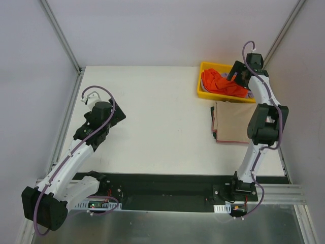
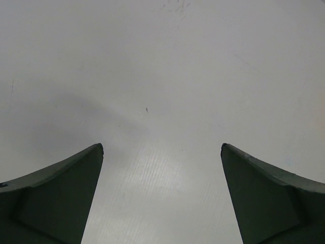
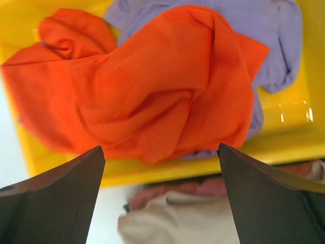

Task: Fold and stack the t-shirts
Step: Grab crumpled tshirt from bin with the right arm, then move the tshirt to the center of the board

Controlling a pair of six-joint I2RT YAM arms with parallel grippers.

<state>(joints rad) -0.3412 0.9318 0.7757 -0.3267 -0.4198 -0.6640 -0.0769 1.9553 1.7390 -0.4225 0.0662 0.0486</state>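
The top external camera looks down from above and behind the arm bases, taking in the whole bench. The left wrist camera looks past the left end effector, close onto the bench surface at the left. The right wrist camera looks past the right end effector, close onto the yellow tray, which the overhead view shares at far right.

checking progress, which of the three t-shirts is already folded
The tan-beige t-shirt, folded flat on the table beside the yellow tray. The orange-red t-shirt and lavender t-shirt lie crumpled inside the tray.
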